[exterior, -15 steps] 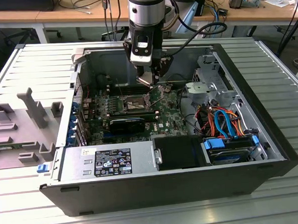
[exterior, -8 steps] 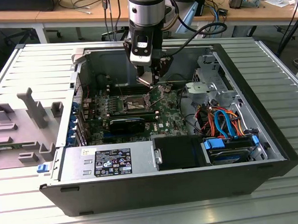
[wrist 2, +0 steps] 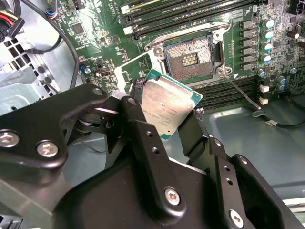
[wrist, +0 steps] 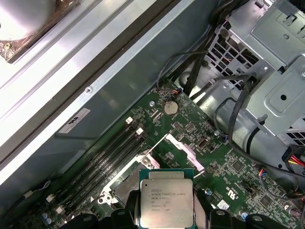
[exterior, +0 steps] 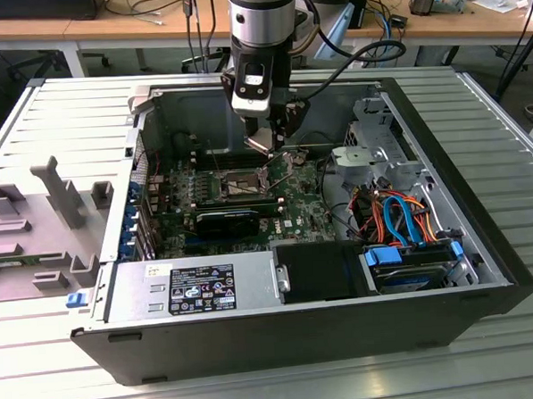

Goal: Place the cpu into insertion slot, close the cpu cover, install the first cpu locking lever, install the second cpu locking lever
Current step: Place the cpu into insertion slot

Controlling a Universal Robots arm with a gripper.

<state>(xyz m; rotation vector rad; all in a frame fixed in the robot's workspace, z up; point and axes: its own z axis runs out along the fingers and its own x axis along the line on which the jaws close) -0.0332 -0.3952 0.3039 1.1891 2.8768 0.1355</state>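
Between the two black fingers [wrist 2: 143, 138] of the gripper [wrist 2: 164, 112] we see the cpu [wrist 2: 169, 107], clamped by its opposite edges and held tilted, with its silvery-grey top turned toward the second wrist view. In the first wrist view the cpu [wrist: 167, 202] sits just ahead of the gripper [wrist: 167, 218], its green border showing around the metal top.

Beneath the gripper, and apart from the cpu, lies the insertion slot [wrist 2: 188, 57] in the green circuit board [wrist 2: 102, 28]; its dark centre is uncovered. Beside the slot, the cpu cover [wrist: 183, 151] stands raised off it as a thin silvery frame. A thin metal locking lever [wrist 2: 240, 90] sticks out from a corner of the slot, swung away from it and angled up over the board. Just past the slot from the gripper run the long black memory slots [wrist 2: 190, 12].

From the exterior view, the gripper [exterior: 268, 144] hangs down from the arm into an open computer case [exterior: 282, 333] lying on its side on a slatted metal table [exterior: 65, 112], hovering close over the slot. Off to one side of the gripper within the case we see a metal drive cage [exterior: 371, 154] and a bundle of orange and blue cables [exterior: 397, 215].
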